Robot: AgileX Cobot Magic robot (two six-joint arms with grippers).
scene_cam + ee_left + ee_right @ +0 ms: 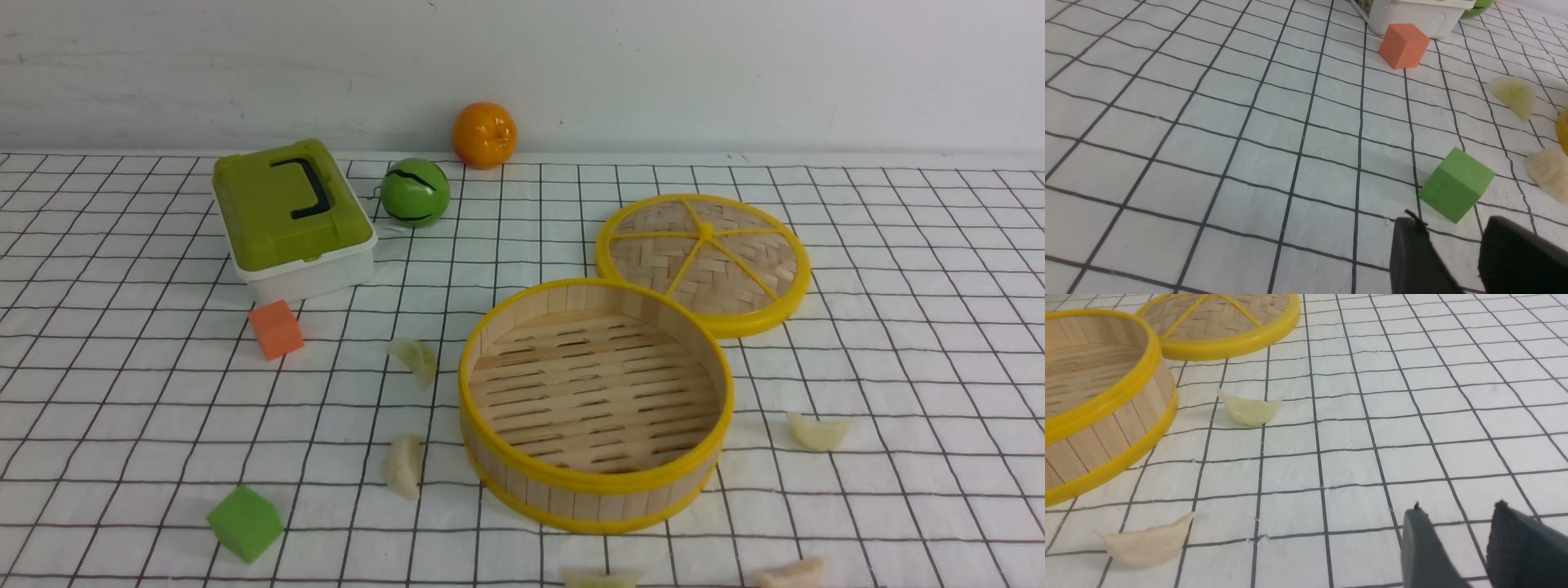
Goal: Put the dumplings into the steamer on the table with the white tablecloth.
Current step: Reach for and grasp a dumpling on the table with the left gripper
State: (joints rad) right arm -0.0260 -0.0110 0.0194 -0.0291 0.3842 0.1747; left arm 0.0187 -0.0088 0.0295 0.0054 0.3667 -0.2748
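Closest to us, two small creamy-white crescent toy dumplings (600,578) lie at the near edge of the worktop (122,425) with its black-gridded white tablecloth (914,310). They're just in front of the round slatted bamboo steamer (588,500) with yellow rims. It has nothing in it, so I'd say none of the five is done yet. Another dumpling (816,431) lies to its right and two more dumplings (406,465) to its left. The left claw (1451,223) and right claw (1458,508) both hang low over the cloth, each about half parted with nothing between the fingers. If it were me, I'd send the right claw to the near-right dumpling (1145,545), since that one's closest to it. Come down with the fingers across the narrow belly, not the pointy ends, and pinch gently, they look soft to me. The left side needs care: a small green cube (1455,183) sits just ahead of that claw, so steer round it. Lift clear over the yellow rim before letting go.
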